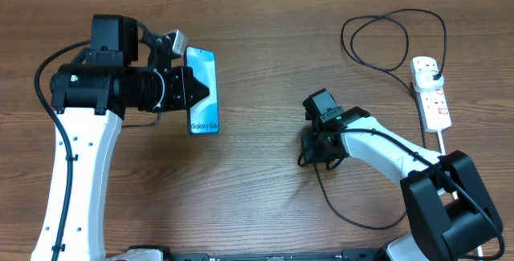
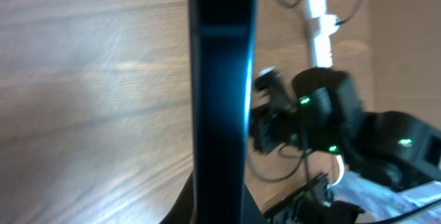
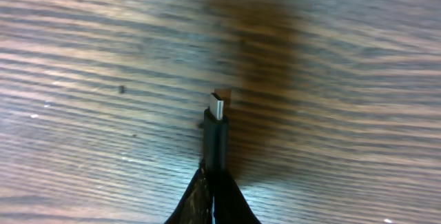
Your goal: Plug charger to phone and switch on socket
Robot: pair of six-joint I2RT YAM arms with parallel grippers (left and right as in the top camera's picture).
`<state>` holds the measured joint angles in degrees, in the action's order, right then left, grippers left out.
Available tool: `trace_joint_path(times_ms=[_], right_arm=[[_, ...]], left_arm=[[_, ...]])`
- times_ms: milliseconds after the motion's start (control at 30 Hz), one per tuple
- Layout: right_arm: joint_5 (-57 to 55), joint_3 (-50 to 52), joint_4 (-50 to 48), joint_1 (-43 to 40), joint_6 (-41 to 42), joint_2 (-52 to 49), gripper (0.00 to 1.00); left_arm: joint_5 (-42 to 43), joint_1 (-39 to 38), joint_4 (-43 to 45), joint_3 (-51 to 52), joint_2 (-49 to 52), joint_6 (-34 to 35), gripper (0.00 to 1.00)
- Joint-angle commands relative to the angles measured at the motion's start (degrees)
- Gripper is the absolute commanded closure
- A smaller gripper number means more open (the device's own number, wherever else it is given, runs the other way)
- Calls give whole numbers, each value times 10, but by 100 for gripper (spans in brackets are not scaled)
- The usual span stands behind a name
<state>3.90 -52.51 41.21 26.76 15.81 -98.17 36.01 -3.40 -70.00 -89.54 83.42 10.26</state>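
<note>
The phone (image 1: 203, 89), with a blue-teal screen and "Galaxy S24" text, is held at the table's left by my left gripper (image 1: 186, 90), which is shut on one long edge. In the left wrist view the phone (image 2: 222, 79) shows edge-on as a dark vertical bar between the fingers. My right gripper (image 1: 315, 150) is shut on the charger's connector end; the right wrist view shows the connector tip (image 3: 216, 107) sticking out past the fingertips (image 3: 213, 182) just above the wood. The black charger cable (image 1: 377, 40) loops to its plug in the white socket (image 1: 431, 92) at the right.
The socket's thick white cord (image 1: 443, 142) runs toward the front right. Cable slack (image 1: 341, 209) lies on the table in front of my right arm. Bare wooden table (image 1: 257, 157) lies between the two grippers.
</note>
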Motion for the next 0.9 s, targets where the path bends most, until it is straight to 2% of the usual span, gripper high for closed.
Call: trace_joint_path(times_ms=[0, 133, 300, 467, 533, 600, 733, 867], right_arm=[[118, -10, 6, -14, -51, 9, 96], [256, -22, 8, -39, -97, 80, 96], [502, -23, 2, -65, -169, 182, 96], [687, -23, -71, -66, -171, 235, 96], [739, -23, -128, -66, -129, 238, 96], [743, -23, -185, -66, -67, 238, 96], [745, -23, -309, -65, 55, 238, 96], [768, -23, -420, -54, 133, 238, 96]], left_arm=[[106, 7, 44, -5, -6, -12, 96], [196, 20, 95, -5, -14, 3, 96], [257, 39, 144, -5, -24, 43, 96], [301, 41, 202, -5, -33, 87, 96], [301, 38, 229, -5, -38, 119, 96], [306, 33, 255, -5, -42, 145, 96], [315, 16, 285, -5, -48, 157, 96], [308, 7, 298, -5, -48, 178, 96]])
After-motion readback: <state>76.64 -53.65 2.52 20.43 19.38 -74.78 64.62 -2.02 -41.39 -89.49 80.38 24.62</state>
